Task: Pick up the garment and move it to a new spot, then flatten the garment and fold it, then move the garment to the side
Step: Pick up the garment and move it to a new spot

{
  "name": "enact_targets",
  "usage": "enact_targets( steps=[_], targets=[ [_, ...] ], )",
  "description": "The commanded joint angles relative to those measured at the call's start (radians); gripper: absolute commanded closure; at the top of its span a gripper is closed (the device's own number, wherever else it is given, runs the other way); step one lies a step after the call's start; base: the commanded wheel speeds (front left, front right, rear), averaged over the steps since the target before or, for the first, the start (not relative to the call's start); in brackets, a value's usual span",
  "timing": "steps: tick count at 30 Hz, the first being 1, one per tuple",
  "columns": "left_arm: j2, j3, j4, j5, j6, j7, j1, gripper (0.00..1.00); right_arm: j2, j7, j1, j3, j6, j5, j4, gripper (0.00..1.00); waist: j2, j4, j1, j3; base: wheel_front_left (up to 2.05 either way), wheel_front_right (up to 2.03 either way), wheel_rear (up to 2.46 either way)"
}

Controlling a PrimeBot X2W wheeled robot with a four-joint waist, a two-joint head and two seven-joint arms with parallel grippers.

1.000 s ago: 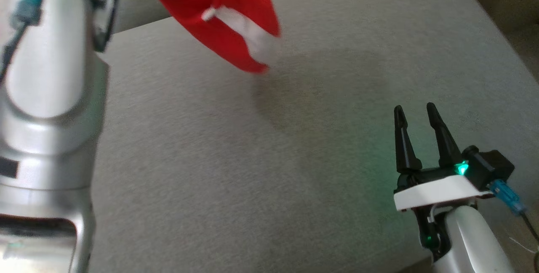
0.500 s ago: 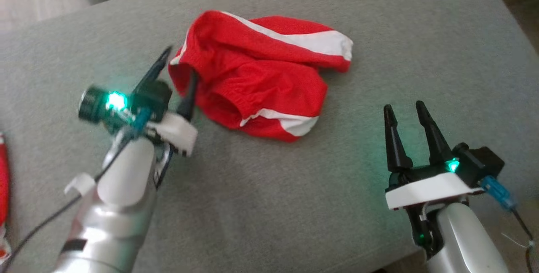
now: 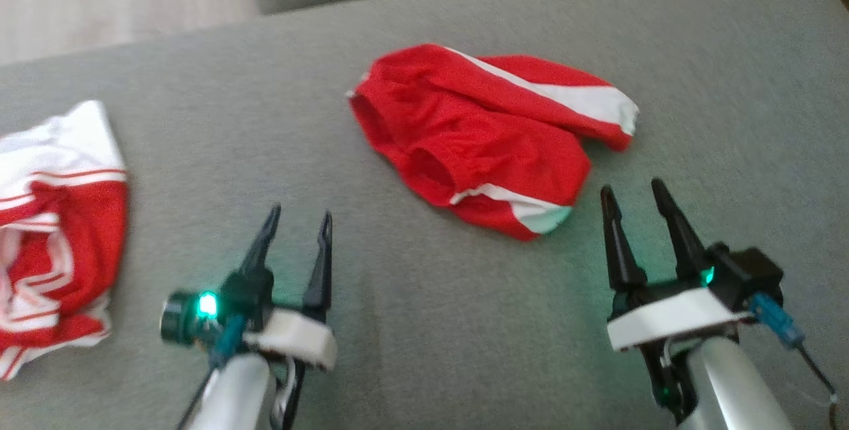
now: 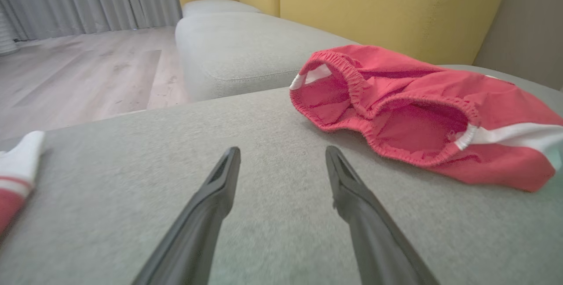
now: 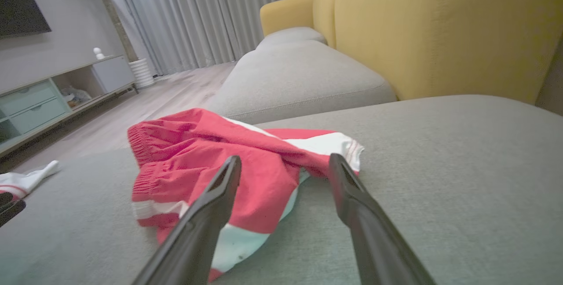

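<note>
1. The crumpled red cloth shorts with white stripes [image 3: 484, 144] lie in a bunchy heap on the soft grey sofa seat [image 3: 424, 324]. Nothing holds them. They are not flat and not folded yet.
2. The shorts are doubled over, so a pinch could catch two layers at once. Then a pull would drag the whole heap and not spread it out.
3. The waist band is stretchy and puckered. I think it may spring back into wrinkles when it is let go.
4. The seat is soft. A pincer that pushes down too hard may dig in or nip the grey cloth too.
5. Another red and white striped piece of clothing [image 3: 53, 231] lies well apart on the left. A wide swing of the left arm may bump it or grab the wrong one.
6. The left pincer [image 3: 300, 214] is low over bare seat, near the shorts. Its two dark fingers are apart with nothing between them.
7. The right pincer [image 3: 630, 188] is just beside the near corner of the shorts. Its fingers are apart too, hold nothing, and point at the heap.
</note>
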Motion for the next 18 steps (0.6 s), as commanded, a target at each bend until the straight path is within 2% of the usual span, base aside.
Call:
enact_targets(
  steps=[1, 7, 12, 18],
  targets=[
    [0.0, 0.037, -0.084, -0.007, 0.022, -0.009, 0.031, 0.0, -0.001, -0.004, 0.014, 0.016, 0.007, -0.013, -0.024, 0.0, 0.0, 0.078, 0.0001, -0.079, 0.0, 0.0, 0.0],
    [-0.005, 0.065, -0.256, -0.025, 0.077, -0.009, 0.149, 0.0, -0.001, -0.004, 0.058, -0.01, 0.007, -0.019, -0.028, 0.0, 0.0, 0.139, 0.0001, -0.133, 0.0, 0.0, 0.0],
    [-0.006, 0.092, -0.389, -0.066, 0.133, -0.009, 0.251, 0.0, -0.001, -0.004, 0.097, -0.02, 0.007, -0.019, -0.038, 0.0, 0.0, 0.158, 0.0001, -0.173, 0.0, 0.0, 0.0],
    [-0.006, 0.119, -0.531, -0.063, 0.166, -0.009, 0.343, 0.0, -0.001, -0.004, 0.136, -0.034, 0.007, -0.001, -0.088, 0.0, 0.0, 0.162, 0.0001, -0.201, 0.0, 0.0, 0.0]
  ],
)
